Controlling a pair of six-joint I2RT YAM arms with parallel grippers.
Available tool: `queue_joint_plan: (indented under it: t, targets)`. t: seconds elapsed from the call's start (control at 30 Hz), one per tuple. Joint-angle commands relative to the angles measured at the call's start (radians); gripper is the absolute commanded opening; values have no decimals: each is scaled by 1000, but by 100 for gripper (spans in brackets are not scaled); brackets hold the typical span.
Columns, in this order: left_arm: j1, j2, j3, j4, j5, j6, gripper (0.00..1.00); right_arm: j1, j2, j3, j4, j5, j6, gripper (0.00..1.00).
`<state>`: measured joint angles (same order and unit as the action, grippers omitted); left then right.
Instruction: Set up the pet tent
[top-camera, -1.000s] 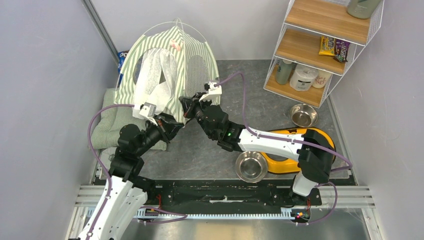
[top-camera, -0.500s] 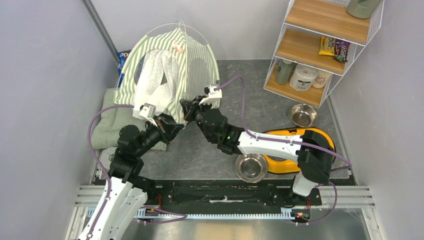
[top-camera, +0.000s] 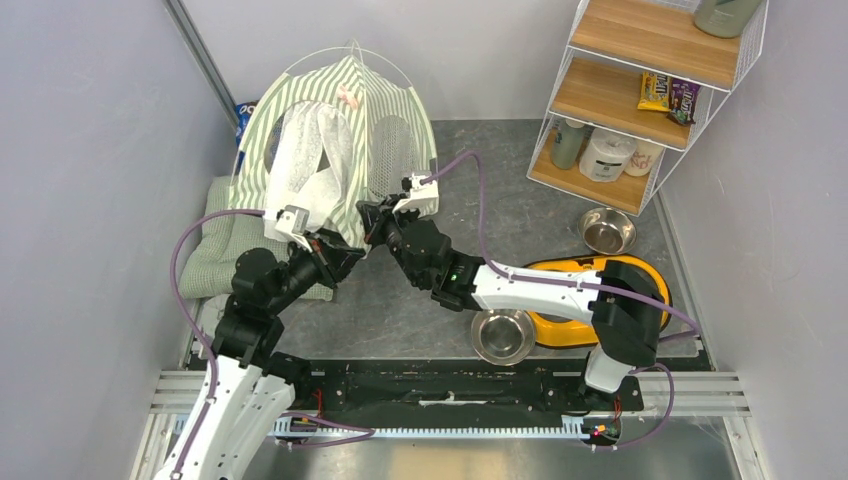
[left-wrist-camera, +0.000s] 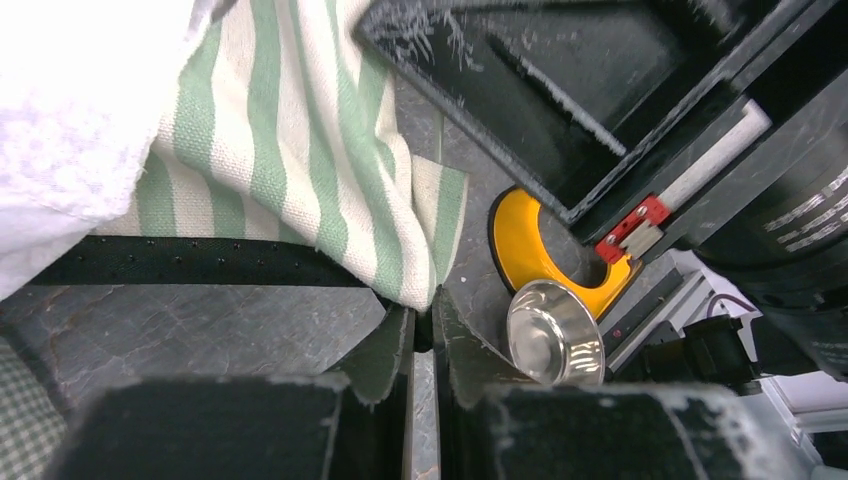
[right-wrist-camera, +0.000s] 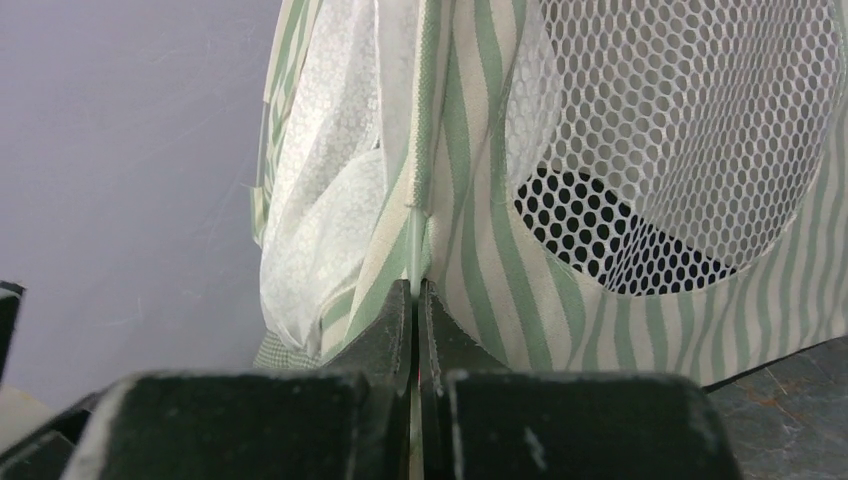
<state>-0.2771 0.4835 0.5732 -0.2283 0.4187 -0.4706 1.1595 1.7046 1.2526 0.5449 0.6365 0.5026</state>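
Top external: the pet tent (top-camera: 335, 140) stands domed at the table's (top-camera: 400, 310) far left corner, partly over the quilted cushion (top-camera: 215, 260). The bowl holder (top-camera: 560, 328) lies near the right edge, well apart. Left wrist: the left gripper (left-wrist-camera: 420, 322) is pinched on the tent's hem corner. Right wrist: the right gripper (right-wrist-camera: 415, 295) is clamped on the corner pole. Seating the pole end likely wants a gentle, steady pull, since both wrists crowd one corner.

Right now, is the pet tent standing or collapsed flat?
Standing. The pet tent forms a raised dome; left gripper and right gripper pinch its lower edge.
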Motion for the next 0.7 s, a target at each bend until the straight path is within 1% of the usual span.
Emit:
queue_joint_plan:
  t: [0.0, 0.13, 0.27, 0.37, 0.53, 0.67]
  targets:
    - [-13, -25, 121, -93, 21, -3, 18, 6, -43, -63, -68, -9, -55, 0]
    - [-13, -64, 154, -180, -9, 10, 36, 7, -56, -125, -106, -44, -39, 0]
    - [-13, -116, 163, -242, -116, 40, 48, 9, -70, -179, -153, -68, -25, 0]
    - [-13, -129, 189, -275, -192, 65, 54, 9, -95, -225, -198, -72, -56, 0]
    - [-13, -87, 260, -311, -264, 98, 56, -6, -161, -283, -336, -10, -116, 0]
    - [-13, -31, 299, -327, -285, 104, 57, -76, -223, -305, -478, 35, -93, 0]
